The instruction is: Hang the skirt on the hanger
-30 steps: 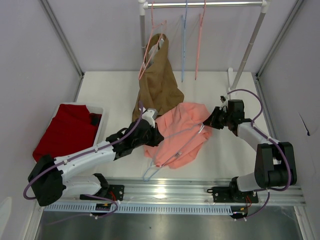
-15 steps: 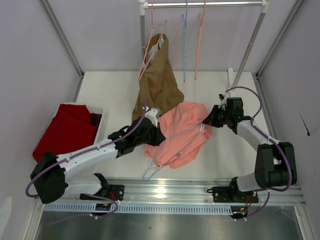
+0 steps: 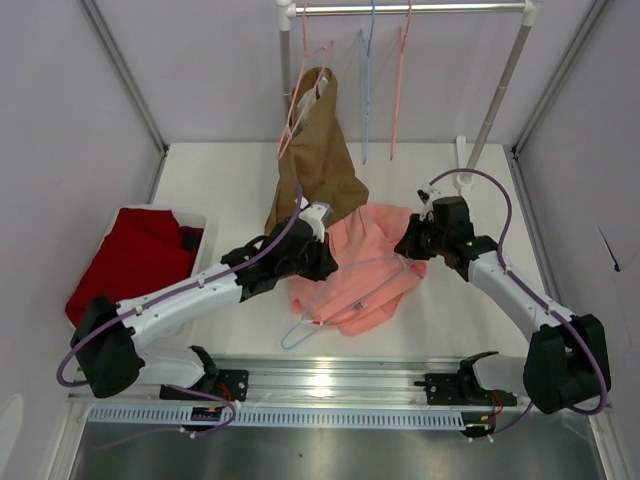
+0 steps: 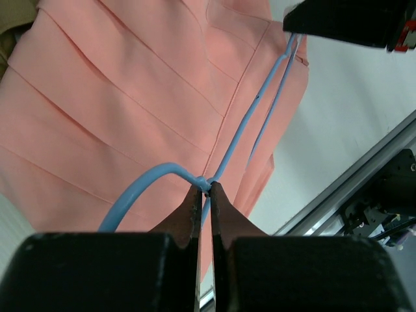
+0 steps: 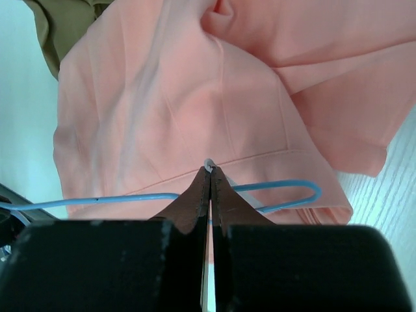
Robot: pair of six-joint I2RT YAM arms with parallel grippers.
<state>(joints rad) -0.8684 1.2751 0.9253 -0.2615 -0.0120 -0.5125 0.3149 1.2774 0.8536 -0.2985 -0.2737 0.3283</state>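
Note:
The salmon-pink pleated skirt (image 3: 365,262) lies crumpled mid-table, with the thin pale-blue hanger (image 3: 296,330) lying across it. My left gripper (image 3: 323,266) is over the skirt's left edge. In the left wrist view it (image 4: 207,186) is shut on the hanger (image 4: 250,120) at the twisted neck where the hook curves off. My right gripper (image 3: 407,246) is at the skirt's right edge. In the right wrist view it (image 5: 209,166) is shut on a thin white strip at the skirt's (image 5: 195,97) waistband, just above the hanger's (image 5: 305,188) rounded end.
A brown garment (image 3: 318,160) hangs on a pink hanger from the rail (image 3: 410,8) at the back, beside another pale-blue hanger (image 3: 366,90) and a pink one (image 3: 398,90). A dark red cloth (image 3: 135,262) fills a white bin at the left. The rack's post (image 3: 500,95) slants down at the right.
The left gripper has moved right and farther back with the hanger. The right gripper has moved left, and the skirt has bunched slightly between them.

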